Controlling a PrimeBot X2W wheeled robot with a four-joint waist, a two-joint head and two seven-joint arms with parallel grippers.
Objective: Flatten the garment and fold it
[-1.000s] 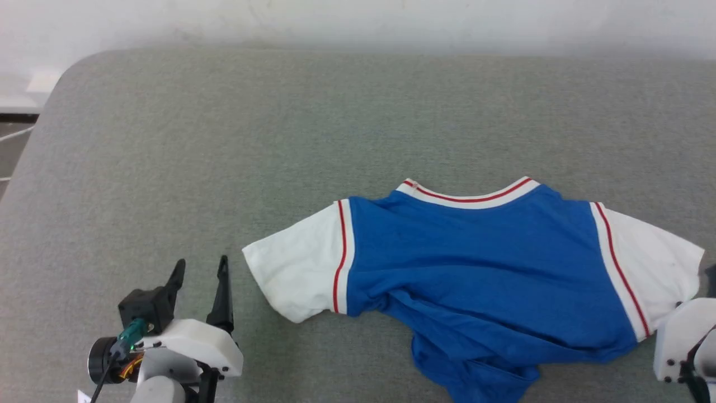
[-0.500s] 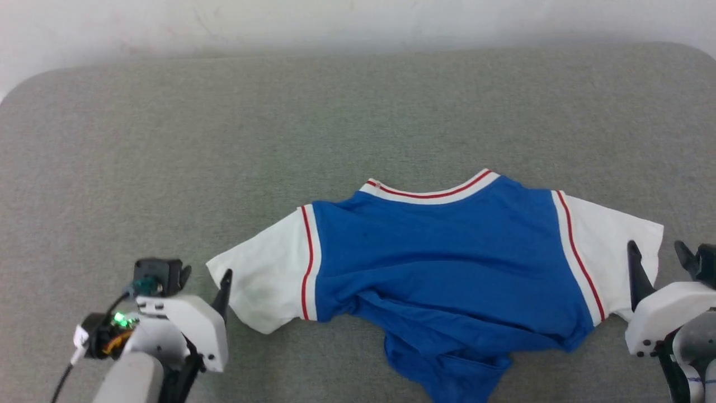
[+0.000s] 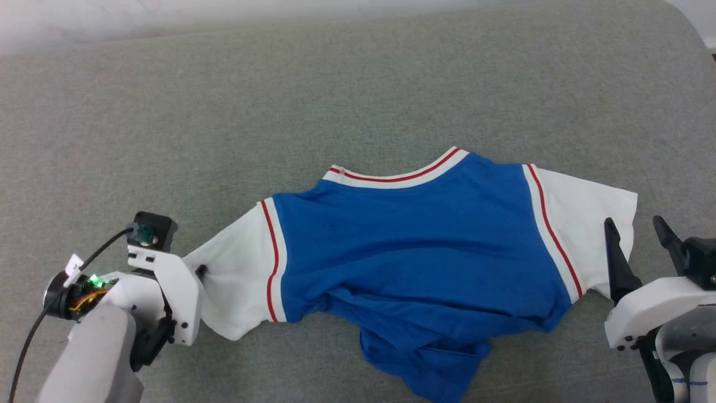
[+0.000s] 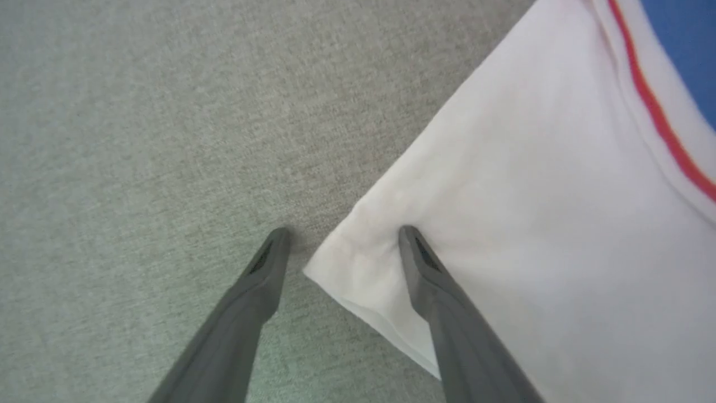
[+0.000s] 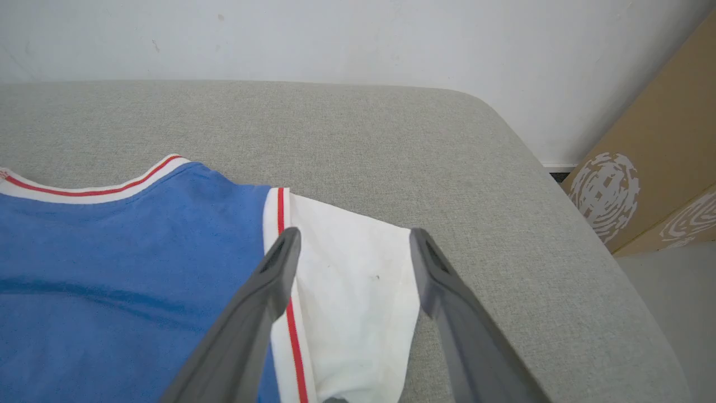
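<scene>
The one container in sight is a brown cardboard box (image 5: 654, 145) with pale round prints. In the right wrist view it stands past the worktop's rounded corner, against the white wall (image 5: 335, 39). Its inside is hidden, so I cannot tell what it holds.

The garment (image 3: 414, 235) lies on the grey fabric-covered worktop (image 3: 224, 112), spread sideways with a plain blue side up. The red-and-white collar (image 3: 397, 176) points toward the far edge and a white sleeve reaches out to each side. Its upper part is fairly flat (a few long creases run across the blue), while the lower part is bunched into a rumpled fold (image 3: 430, 358) on the robot's side.

The left claw (image 4: 341, 235) has its fingers apart, straddling the corner of the left sleeve (image 3: 238, 280). One fingertip is on the bare worktop and the other presses on the white cloth, which dimples there. In the head view that arm's white housing covers the sleeve's tip.

The right claw (image 3: 633, 224) also stands spread, its two fingers framing the outer part of the right sleeve (image 3: 582, 207); whether they touch the cloth I cannot tell
</scene>
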